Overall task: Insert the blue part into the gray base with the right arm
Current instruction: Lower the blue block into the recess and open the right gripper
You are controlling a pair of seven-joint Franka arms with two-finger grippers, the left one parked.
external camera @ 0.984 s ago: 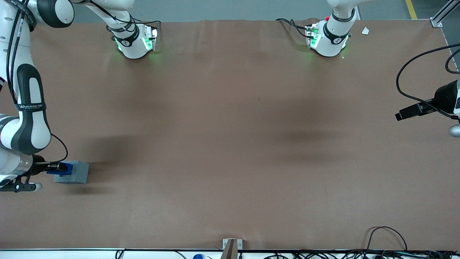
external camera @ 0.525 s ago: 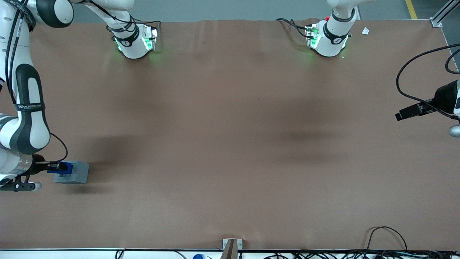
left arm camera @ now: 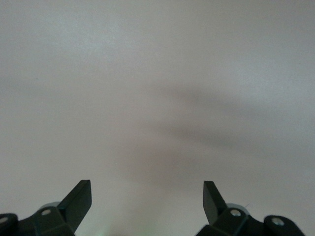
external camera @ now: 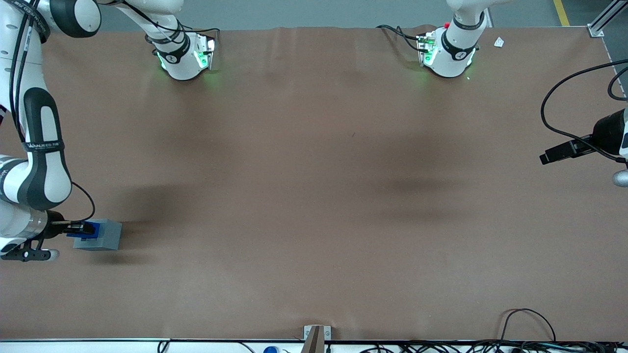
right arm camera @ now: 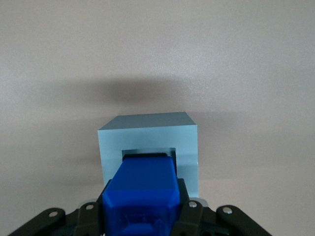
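The gray base (external camera: 104,235) stands on the brown table at the working arm's end, nearer to the front camera. My right gripper (external camera: 84,228) is shut on the blue part (external camera: 91,229) and holds it over the base's top. In the right wrist view the blue part (right arm camera: 141,189) sits clamped between the black fingers (right arm camera: 186,211), its lower end at the square recess of the gray base (right arm camera: 147,135). I cannot tell how deep the part sits in the recess.
The brown table (external camera: 314,196) stretches toward the parked arm's end. Both arm bases (external camera: 184,54) stand at the table edge farthest from the front camera. Cables (external camera: 530,318) lie along the nearest edge, with a small bracket (external camera: 316,333) at its middle.
The right arm's elbow shifted slightly. The gripper with the blue part stays over the base, moved only a touch toward the parked arm's end.
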